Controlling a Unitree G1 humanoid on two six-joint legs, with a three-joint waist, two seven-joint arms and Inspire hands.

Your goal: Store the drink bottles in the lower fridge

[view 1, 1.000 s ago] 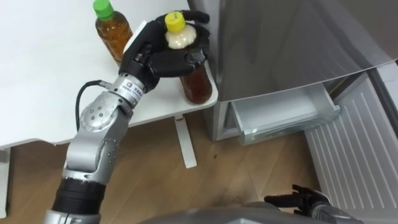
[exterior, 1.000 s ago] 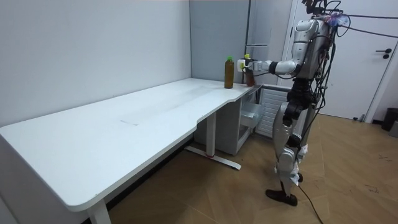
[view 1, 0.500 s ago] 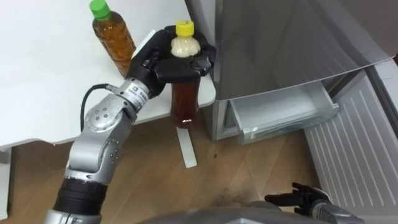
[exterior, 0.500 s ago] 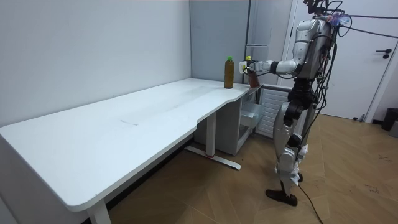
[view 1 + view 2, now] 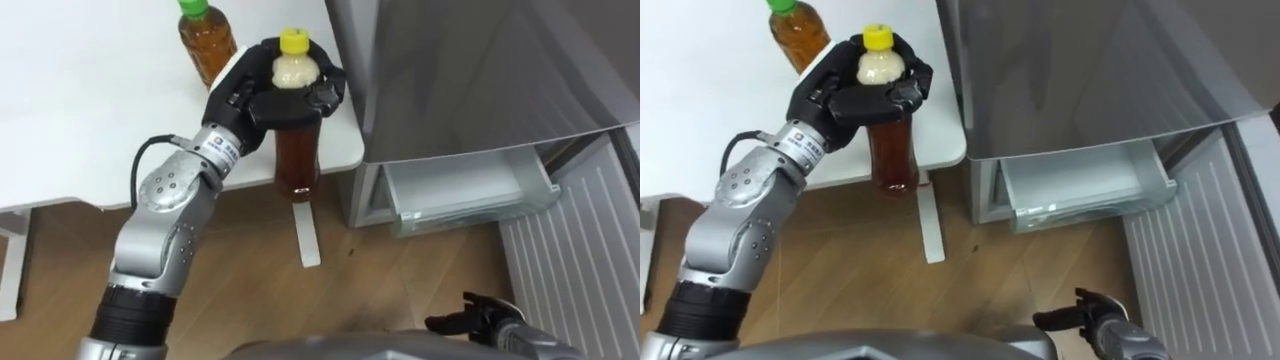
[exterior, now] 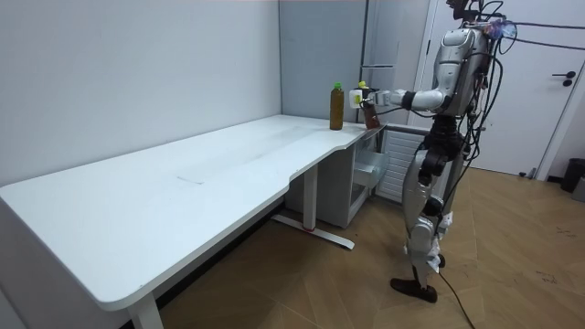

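— While carrying with the left hand clamped round the neck of the yellow-capped bottle, hold upright and swing slowly. Gripped that high, likely to pendulum.

— Agreed. Where now, exactly?

— Hanging below the curled fingers, just off the corner of the white table, seemingly over bare floor and close beside the grey fridge door. Apart from the green-capped bottle, standing on the tabletop.

— And the target?

— Open lower fridge drawer, pulled out under the door, down and to the right. Probably calls for bending or kneeling first, judging by the upright stance beside the table in the room view. Then lower along the door's front without grazing its bottom edge, bring the base in over the drawer's front lip, and set down flat before loosening the grip.

— Any help from the right hand?

— Low at the body's right side, fingers loose, holding nothing. Free to steady the drawer if needed.

— Risks?

— Slipping through a neck-only hold, or tipping on release if set down at a slant. Best to leave room alongside for the second bottle.
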